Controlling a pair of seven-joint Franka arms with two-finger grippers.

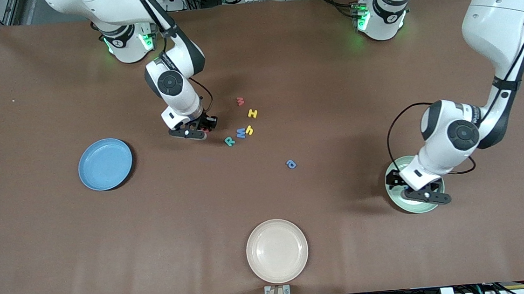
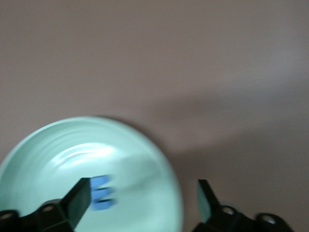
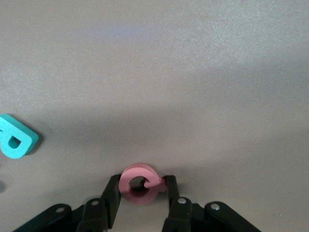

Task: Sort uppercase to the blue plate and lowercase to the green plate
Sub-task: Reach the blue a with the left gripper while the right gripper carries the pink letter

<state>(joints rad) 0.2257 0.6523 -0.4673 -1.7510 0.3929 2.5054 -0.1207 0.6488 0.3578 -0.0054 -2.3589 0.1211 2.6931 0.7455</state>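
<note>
Right claw (image 3: pixel 143 193) clamped on red round G (image 3: pixel 140 183); left claw (image 2: pixel 145 200) wide open over green plate (image 2: pixel 145 145).

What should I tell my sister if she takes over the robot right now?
Left gripper: open over the green plate, blue m just below its fingers.
Right gripper: fingers closing around the red G-like letter on the table.
Blue plate: nothing on it.
Done: only the m.
Left: R, M, H and the G to blue; h, w, a to green.
</note>
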